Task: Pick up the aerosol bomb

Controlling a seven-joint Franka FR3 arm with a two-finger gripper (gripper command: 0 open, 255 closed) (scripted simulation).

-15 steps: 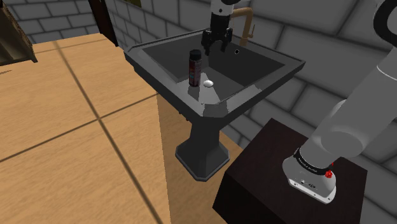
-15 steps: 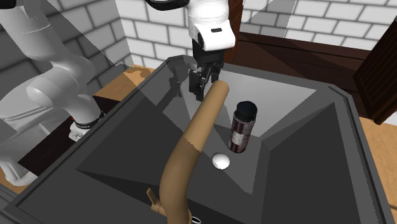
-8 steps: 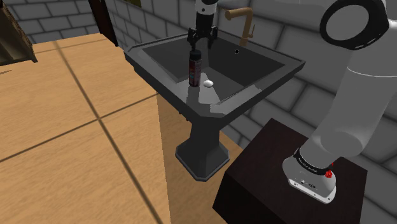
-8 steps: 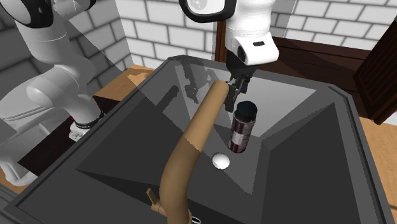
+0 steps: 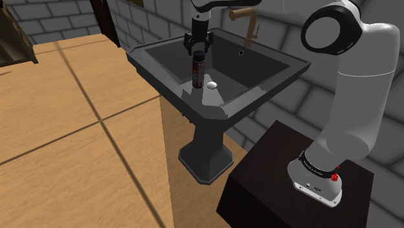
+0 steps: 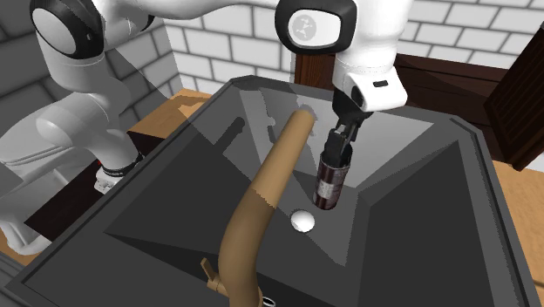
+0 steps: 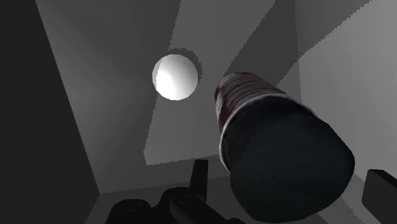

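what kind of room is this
Most likely a bathroom or washroom. A dark pedestal sink stands against a grey brick wall, with a tan faucet at its back edge.

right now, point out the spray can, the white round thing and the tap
spray can [image 6: 328,181], second exterior view, on its dark body
white round thing [image 6: 302,221], second exterior view, on its middle
tap [image 6: 261,196], second exterior view, on its curved spout
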